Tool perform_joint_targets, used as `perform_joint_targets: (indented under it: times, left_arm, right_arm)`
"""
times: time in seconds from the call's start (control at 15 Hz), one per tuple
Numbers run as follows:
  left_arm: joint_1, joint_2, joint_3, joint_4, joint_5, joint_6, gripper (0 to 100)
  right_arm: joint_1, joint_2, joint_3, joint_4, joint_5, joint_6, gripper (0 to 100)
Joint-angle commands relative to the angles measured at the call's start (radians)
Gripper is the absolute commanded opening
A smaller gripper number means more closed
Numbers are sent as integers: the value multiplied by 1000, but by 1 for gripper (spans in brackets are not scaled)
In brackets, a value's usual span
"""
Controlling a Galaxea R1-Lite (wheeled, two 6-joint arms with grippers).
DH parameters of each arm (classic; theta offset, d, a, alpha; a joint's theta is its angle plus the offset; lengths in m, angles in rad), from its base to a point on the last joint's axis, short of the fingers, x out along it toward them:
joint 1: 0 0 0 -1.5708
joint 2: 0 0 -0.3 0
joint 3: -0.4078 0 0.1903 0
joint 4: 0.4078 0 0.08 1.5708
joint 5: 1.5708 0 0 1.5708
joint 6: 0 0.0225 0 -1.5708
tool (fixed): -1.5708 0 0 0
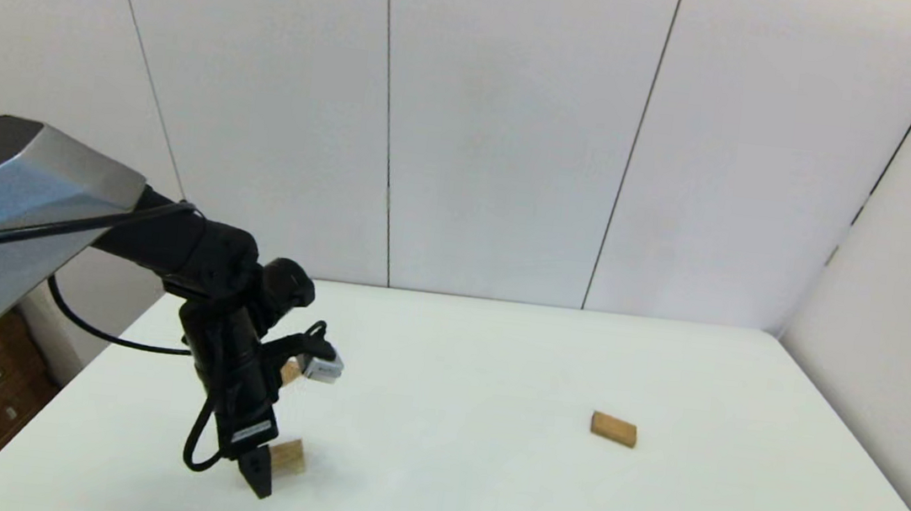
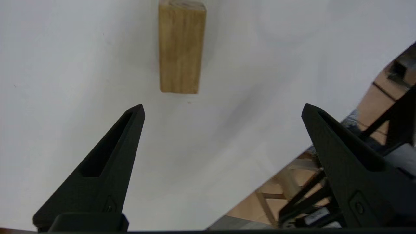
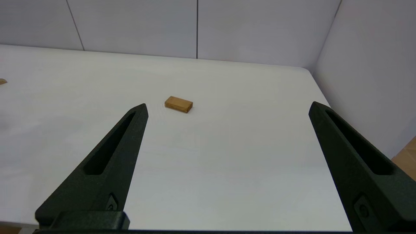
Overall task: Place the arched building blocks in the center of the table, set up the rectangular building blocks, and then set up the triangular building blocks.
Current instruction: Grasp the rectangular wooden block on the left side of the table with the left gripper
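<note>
At the table's [image 1: 481, 495] near-left, the left gripper [image 1: 257, 472] hangs wide open and empty just beside the arched block [image 1: 289, 455], nearer than the right.

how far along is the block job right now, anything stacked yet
Nothing is stacked or moved to the center yet. The rectangular block lies flat on the right of the table, and another block sits partly hidden behind the left arm. In hand: the left claw, open and empty, is low beside a wooden block near the front left. The right claw is open and empty. All three placements remain.
</note>
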Motion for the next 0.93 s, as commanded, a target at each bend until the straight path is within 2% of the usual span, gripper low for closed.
perform_joint_targets:
  times: [0.07,0.6,0.93]
  left_arm:
    - [9,43,-1,-23,1,37,100]
    - [18,106,-3,-126,2,107,100]
    - [16,140,-23,-137,2,106,100]
  right_arm:
    - [0,1,0,0,2,0,100]
    - [0,1,0,0,2,0,100]
    - [0,1,0,0,0,0,100]
